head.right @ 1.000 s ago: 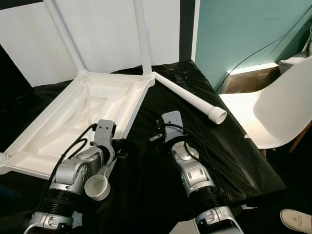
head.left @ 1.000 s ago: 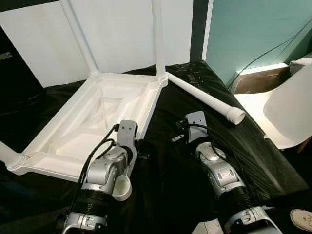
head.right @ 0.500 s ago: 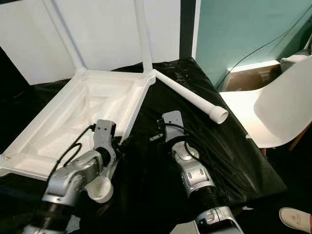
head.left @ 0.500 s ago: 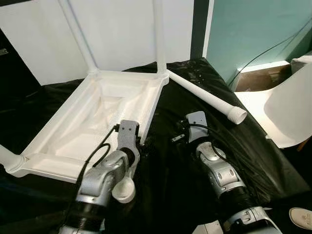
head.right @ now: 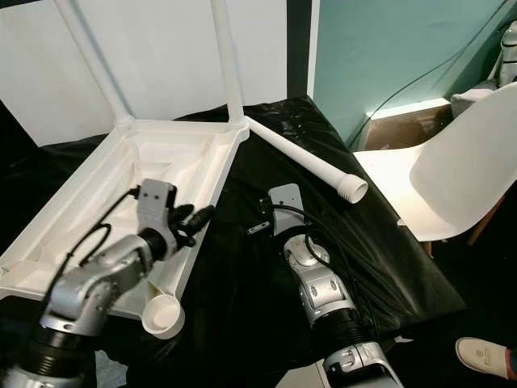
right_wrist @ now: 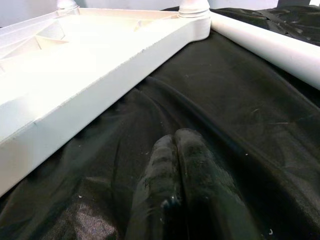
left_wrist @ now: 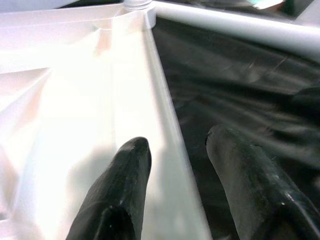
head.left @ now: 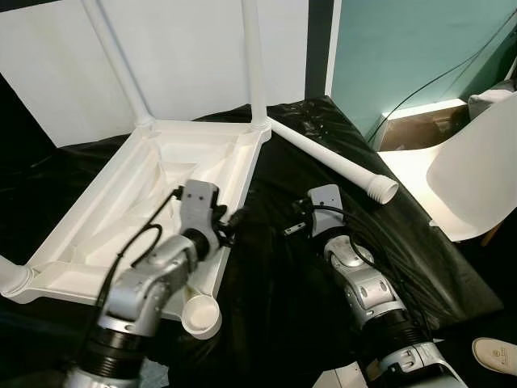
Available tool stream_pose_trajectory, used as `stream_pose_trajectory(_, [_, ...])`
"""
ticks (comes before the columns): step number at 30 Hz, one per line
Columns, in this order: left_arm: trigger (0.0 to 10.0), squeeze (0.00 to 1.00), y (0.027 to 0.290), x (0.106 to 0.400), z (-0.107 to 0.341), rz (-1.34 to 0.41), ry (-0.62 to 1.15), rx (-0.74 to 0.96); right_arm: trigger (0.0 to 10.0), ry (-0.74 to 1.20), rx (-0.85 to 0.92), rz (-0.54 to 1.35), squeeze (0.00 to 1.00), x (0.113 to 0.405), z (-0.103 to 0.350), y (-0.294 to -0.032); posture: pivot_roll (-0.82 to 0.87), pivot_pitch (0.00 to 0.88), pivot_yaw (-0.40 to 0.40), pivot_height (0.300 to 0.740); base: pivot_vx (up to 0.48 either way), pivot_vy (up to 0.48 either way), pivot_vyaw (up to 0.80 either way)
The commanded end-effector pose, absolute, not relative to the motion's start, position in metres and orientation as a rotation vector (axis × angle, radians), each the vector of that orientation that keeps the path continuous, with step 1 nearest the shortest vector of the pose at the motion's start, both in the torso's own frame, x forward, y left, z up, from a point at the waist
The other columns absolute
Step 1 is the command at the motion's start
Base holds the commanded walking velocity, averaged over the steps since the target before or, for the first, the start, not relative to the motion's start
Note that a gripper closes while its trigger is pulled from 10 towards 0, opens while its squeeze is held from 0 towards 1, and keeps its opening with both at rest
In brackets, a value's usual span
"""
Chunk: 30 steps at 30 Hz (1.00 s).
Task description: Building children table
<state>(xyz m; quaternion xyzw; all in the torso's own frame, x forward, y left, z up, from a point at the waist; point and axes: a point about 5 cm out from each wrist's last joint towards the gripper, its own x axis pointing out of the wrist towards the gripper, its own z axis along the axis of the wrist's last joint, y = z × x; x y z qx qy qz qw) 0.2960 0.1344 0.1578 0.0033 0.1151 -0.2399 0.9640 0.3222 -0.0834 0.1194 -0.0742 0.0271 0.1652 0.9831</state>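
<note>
The white children's table top (head.left: 137,202) lies upside down on a black cloth. Two white legs (head.left: 252,65) stand upright in its far corners. The socket (head.left: 202,315) at its near right corner is empty. A loose white leg (head.left: 331,159) lies on the cloth, running from the far right corner to its threaded end. My left gripper (left_wrist: 177,140) is open, one finger on each side of the table's right rim (left_wrist: 160,115). To the right of the table my right gripper (right_wrist: 175,137) hovers shut above the cloth, holding nothing.
A white chair (head.left: 477,170) stands close on the right, past the edge of the cloth. Behind it are a cardboard box (head.left: 420,125) and a teal wall with a hanging cable. A shoe (head.left: 494,352) lies on the floor at bottom right.
My left arm has risen and moved forward, bringing its gripper over the table's right rim. The right arm has not moved.
</note>
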Motion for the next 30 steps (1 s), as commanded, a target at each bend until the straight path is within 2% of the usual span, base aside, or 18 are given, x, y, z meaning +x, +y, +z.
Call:
stream_pose_trajectory(1, [10.0, 0.00, 0.120, 0.283, 0.154, -0.917, 0.256, -0.014, 10.0, 0.057, -0.146, 0.340, 0.00, 0.322, 0.118, -0.080, -0.01, 0.000, 0.079, 0.740, 0.000, 0.000, 0.00])
stream_pose_trajectory(2, [10.0, 0.00, 0.124, 0.283, 0.151, -0.918, 0.272, 0.010, 10.0, 0.057, -0.146, 0.340, 0.00, 0.322, 0.118, -0.079, -0.01, 0.000, 0.080, 0.740, 0.000, 0.000, 0.00])
stream_pose_trajectory(3, [10.0, 0.07, 0.128, 0.282, 0.148, -0.932, 0.289, 0.007, 10.0, 0.057, -0.145, 0.340, 0.00, 0.323, 0.118, -0.079, -0.01, 0.000, 0.080, 0.740, 0.000, 0.000, 0.00])
stream_pose_trajectory(4, [10.0, 0.07, 0.128, 0.282, 0.148, -0.932, 0.289, 0.007, 10.0, 0.057, -0.145, 0.340, 0.00, 0.323, 0.118, -0.079, -0.01, 0.000, 0.080, 0.740, 0.000, 0.000, 0.00])
stream_pose_trajectory(5, [10.0, 0.16, 0.131, 0.280, 0.145, -0.954, 0.299, 0.010, 10.0, 0.057, -0.145, 0.340, 0.00, 0.323, 0.118, -0.079, -0.01, 0.000, 0.080, 0.740, 0.000, 0.000, 0.00])
stream_pose_trajectory(6, [10.0, 0.30, 0.134, 0.276, 0.143, -1.001, 0.308, -0.010, 10.0, 0.057, -0.145, 0.339, 0.00, 0.323, 0.118, -0.079, -0.01, 0.000, 0.079, 0.740, 0.000, 0.000, 0.00])
stream_pose_trajectory(8, [10.0, 0.30, 0.134, 0.276, 0.143, -1.001, 0.308, -0.010, 10.0, 0.057, -0.145, 0.339, 0.00, 0.323, 0.118, -0.079, -0.01, 0.000, 0.079, 0.740, 0.000, 0.000, 0.00])
stream_pose_trajectory(9, [10.0, 0.96, 0.136, 0.270, 0.142, -1.054, 0.313, -0.028, 10.0, 0.056, -0.145, 0.339, 0.00, 0.323, 0.118, -0.079, -0.01, 0.000, 0.079, 0.740, 0.000, 0.000, 0.00])
stream_pose_trajectory(10, [10.0, 1.00, 0.139, 0.264, 0.143, -1.114, 0.316, -0.041, 10.0, 0.056, -0.146, 0.338, 0.00, 0.322, 0.119, -0.080, -0.02, 0.000, 0.079, 0.740, 0.000, 0.000, 0.00])
stream_pose_trajectory(15, [10.0, 1.00, 0.144, 0.251, 0.152, -1.239, 0.307, -0.066, 10.0, 0.056, -0.149, 0.335, 0.00, 0.322, 0.119, -0.081, -0.02, 0.000, 0.079, 0.740, 0.000, 0.000, 0.00])
stream_pose_trajectory(16, [10.0, 0.38, 0.146, 0.248, 0.153, -1.267, 0.311, -0.046, 10.0, 0.056, -0.150, 0.336, 0.00, 0.323, 0.119, -0.081, -0.01, 0.000, 0.073, 0.740, 0.000, 0.000, 0.00])
stream_pose_trajectory(18, [10.0, 0.38, 0.148, 0.246, 0.153, -1.284, 0.316, -0.030, 10.0, 0.056, -0.150, 0.336, 0.00, 0.323, 0.119, -0.081, -0.01, 0.000, 0.073, 0.740, 0.000, 0.000, 0.00])
stream_pose_trajectory(19, [10.0, 0.00, 0.151, 0.245, 0.150, -1.295, 0.338, -0.011, 10.0, 0.056, -0.150, 0.338, 0.00, 0.323, 0.119, -0.081, -0.01, 0.000, 0.070, 0.740, 0.000, 0.000, 0.00])
stream_pose_trajectory(25, [10.0, 0.00, 0.161, 0.252, 0.142, -1.259, 0.385, 0.047, 10.0, 0.053, -0.150, 0.344, 0.00, 0.324, 0.120, -0.079, -0.01, 0.000, 0.072, 0.740, 0.000, 0.000, 0.00])
stream_pose_trajectory(27, [10.0, 0.00, 0.180, 0.260, 0.135, -1.232, 0.427, 0.147, 10.0, 0.051, -0.149, 0.342, 0.00, 0.324, 0.120, -0.079, -0.01, 0.000, 0.075, 0.740, 0.000, 0.000, 0.00])
stream_pose_trajectory(30, [10.0, 0.00, 0.194, 0.264, 0.131, -1.216, 0.473, 0.231, 10.0, 0.051, -0.148, 0.338, 0.00, 0.323, 0.120, -0.079, -0.01, 0.000, 0.079, 0.740, 0.000, 0.000, 0.00])
